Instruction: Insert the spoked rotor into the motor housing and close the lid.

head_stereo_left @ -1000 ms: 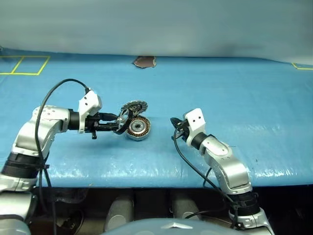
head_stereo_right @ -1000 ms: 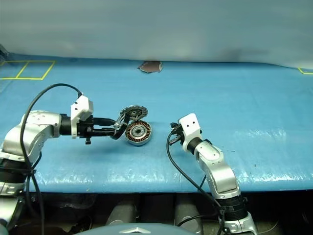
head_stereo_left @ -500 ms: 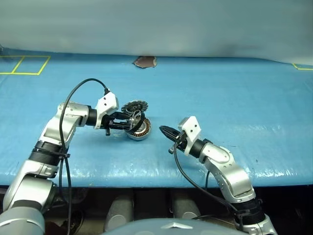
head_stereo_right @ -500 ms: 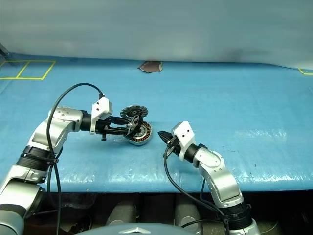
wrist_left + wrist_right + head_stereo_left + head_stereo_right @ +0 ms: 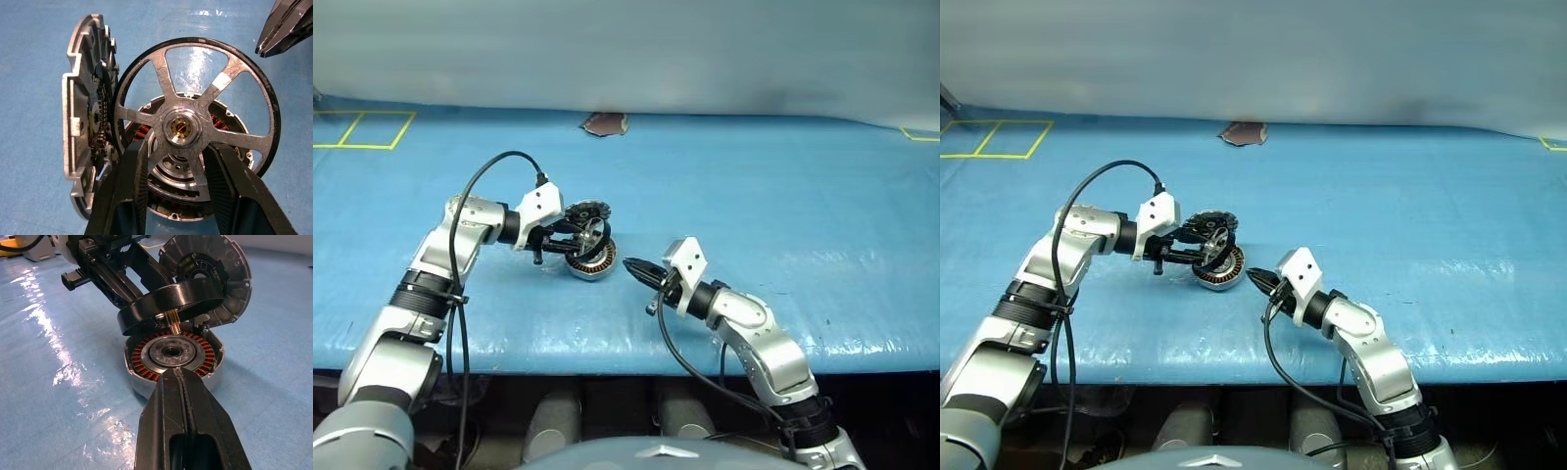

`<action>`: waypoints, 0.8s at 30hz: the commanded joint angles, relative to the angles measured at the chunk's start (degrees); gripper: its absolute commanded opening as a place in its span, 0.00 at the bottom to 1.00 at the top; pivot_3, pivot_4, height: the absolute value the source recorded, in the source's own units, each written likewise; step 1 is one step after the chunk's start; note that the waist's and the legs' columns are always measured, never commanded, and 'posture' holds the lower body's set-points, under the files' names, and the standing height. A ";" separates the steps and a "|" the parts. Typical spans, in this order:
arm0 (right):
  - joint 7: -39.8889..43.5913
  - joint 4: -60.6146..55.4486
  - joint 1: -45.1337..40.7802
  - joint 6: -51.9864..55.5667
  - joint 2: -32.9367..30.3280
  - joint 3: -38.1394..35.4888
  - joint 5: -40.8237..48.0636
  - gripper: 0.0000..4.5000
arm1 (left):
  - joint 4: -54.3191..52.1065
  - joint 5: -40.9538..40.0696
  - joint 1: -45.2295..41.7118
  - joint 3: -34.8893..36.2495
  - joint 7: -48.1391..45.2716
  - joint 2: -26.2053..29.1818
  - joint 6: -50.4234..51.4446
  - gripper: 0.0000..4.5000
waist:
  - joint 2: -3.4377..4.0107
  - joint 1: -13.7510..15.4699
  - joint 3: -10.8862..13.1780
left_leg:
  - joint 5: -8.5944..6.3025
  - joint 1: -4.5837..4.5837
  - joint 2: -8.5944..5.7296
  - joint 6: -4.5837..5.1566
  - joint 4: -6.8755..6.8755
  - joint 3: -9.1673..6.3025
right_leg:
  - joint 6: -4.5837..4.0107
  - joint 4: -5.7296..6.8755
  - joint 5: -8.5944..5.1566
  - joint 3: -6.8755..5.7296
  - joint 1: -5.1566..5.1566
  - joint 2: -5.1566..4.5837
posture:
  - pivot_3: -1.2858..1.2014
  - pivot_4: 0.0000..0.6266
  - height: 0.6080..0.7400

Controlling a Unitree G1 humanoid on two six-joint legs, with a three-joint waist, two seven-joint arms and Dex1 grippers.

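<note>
The spoked rotor (image 5: 183, 129), a small silver wheel with a dark rim, hangs tilted just above the motor housing (image 5: 171, 355). My left gripper (image 5: 579, 235) is shut on the rotor's rim from the left. The housing lies on the blue table with its copper windings and central bearing exposed. Its finned lid (image 5: 88, 127) stands open and upright at the housing's far edge. My right gripper (image 5: 631, 266) is shut and holds nothing. Its tip (image 5: 181, 382) points at the housing from the right, a short gap away.
A blue sheet covers the table (image 5: 783, 196). A brown patch (image 5: 603, 123) lies at the far edge. Yellow tape lines mark the far left corner (image 5: 362, 132) and the far right (image 5: 920, 133). The table's front edge runs close below both arms.
My left gripper has carried the rotor to the right, from beside the housing to over it. My right gripper has swung left, so its tip now points at the housing.
</note>
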 commanded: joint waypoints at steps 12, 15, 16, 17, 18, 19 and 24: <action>1.18 2.13 -0.34 -3.26 0.26 0.74 0.57 0.00 | 2.42 3.81 -2.90 -0.32 -0.87 0.07 -4.28 0.31 | 0.00 -0.01 0.00 | 0.00 0.00 0.00 0.00 0.03 0.00 | 0.01 0.03 0.01 0.01 0.00 0.01 | 0.52 0.24 1.00; 1.52 3.59 -0.58 -3.97 0.31 0.86 0.26 0.00 | 2.70 4.18 -2.88 -0.18 -0.73 0.16 -4.59 0.31 | 0.00 -0.01 0.00 | 0.00 0.01 0.00 0.00 0.04 0.00 | 0.02 0.04 0.02 0.01 0.01 0.01 | 0.52 0.24 1.00; 1.59 4.00 -0.67 -4.17 0.34 0.91 0.17 0.00 | 2.82 4.25 -2.85 -0.09 -0.61 0.17 -4.73 0.31 | 0.00 -0.01 0.00 | 0.00 0.01 0.00 0.00 0.05 0.00 | 0.02 0.04 0.02 0.01 0.02 0.01 | 0.52 0.24 1.00; 1.63 4.30 -0.74 -4.32 0.37 0.94 0.12 0.00 | 2.91 4.29 -2.83 -0.02 -0.57 0.18 -4.81 0.31 | 0.00 -0.01 0.00 | 0.00 0.01 0.00 0.00 0.05 0.00 | 0.02 0.04 0.02 0.01 0.02 0.01 | 0.52 0.24 1.00; 1.65 4.57 -0.82 -4.44 0.40 0.97 0.09 0.00 | 2.97 4.38 -2.81 -0.01 -0.56 0.24 -4.91 0.31 | 0.00 -0.01 0.00 | 0.00 0.01 0.00 0.00 0.06 0.00 | 0.02 0.04 0.02 0.01 0.03 0.01 | 0.52 0.24 1.00; 1.67 4.75 -0.88 -4.55 0.43 0.98 0.08 0.00 | 3.00 4.53 -2.79 -0.02 -0.48 0.32 -5.09 0.31 | 0.00 -0.01 0.00 | 0.00 0.01 0.00 0.00 0.07 0.00 | 0.03 0.05 0.02 0.01 0.03 0.01 | 0.52 0.24 1.00; 1.64 5.03 -0.98 -4.61 0.45 1.08 -0.05 0.00 | 2.97 4.55 -3.06 0.20 -0.46 0.60 -5.16 0.31 | 0.00 -0.02 0.00 | 0.00 0.02 0.00 0.00 0.09 0.00 | 0.03 0.08 0.02 0.01 0.03 0.02 | 0.52 0.24 1.00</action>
